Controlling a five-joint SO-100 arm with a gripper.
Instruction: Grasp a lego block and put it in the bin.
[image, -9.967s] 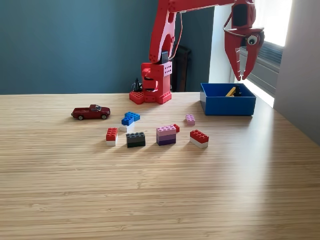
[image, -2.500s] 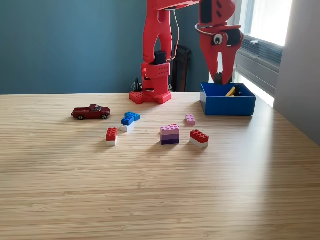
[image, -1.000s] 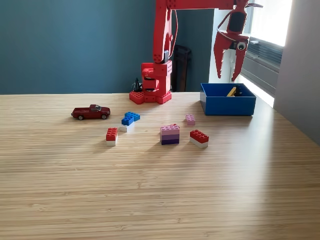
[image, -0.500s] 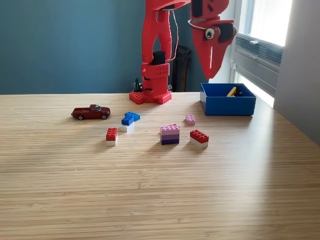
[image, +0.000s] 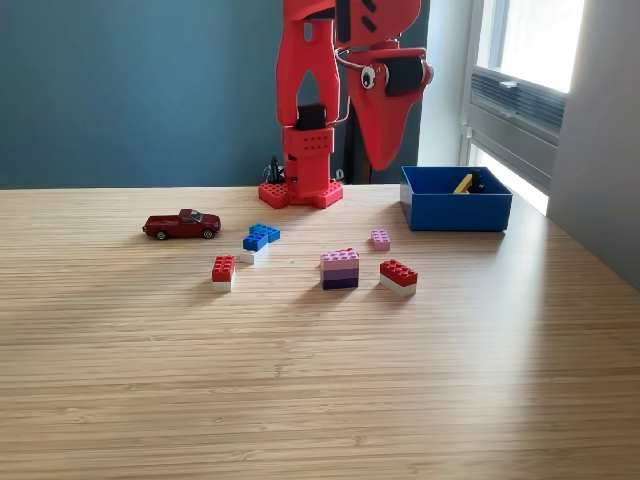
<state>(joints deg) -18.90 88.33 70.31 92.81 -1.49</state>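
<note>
Spanning the whole scene, the wooden bench (image: 320, 380) carries the red arm (image: 305, 100), whose jaws hang high, pressed together and empty. The blue bin (image: 456, 211) sits at the exterior view's right, holding a yellow piece (image: 461, 184). Mid-bench lie a dark red toy car (image: 181, 225), a pink-and-purple brick stack (image: 340, 269), a red-and-white brick (image: 398, 277), another (image: 223, 271), blue bricks (image: 260, 238) and a small pink brick (image: 380, 239).

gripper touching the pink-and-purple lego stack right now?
Apart. The exterior view shows the red gripper hanging high above the wooden table, with blue wall visible between its tip and the pink-and-purple lego stack below.
</note>
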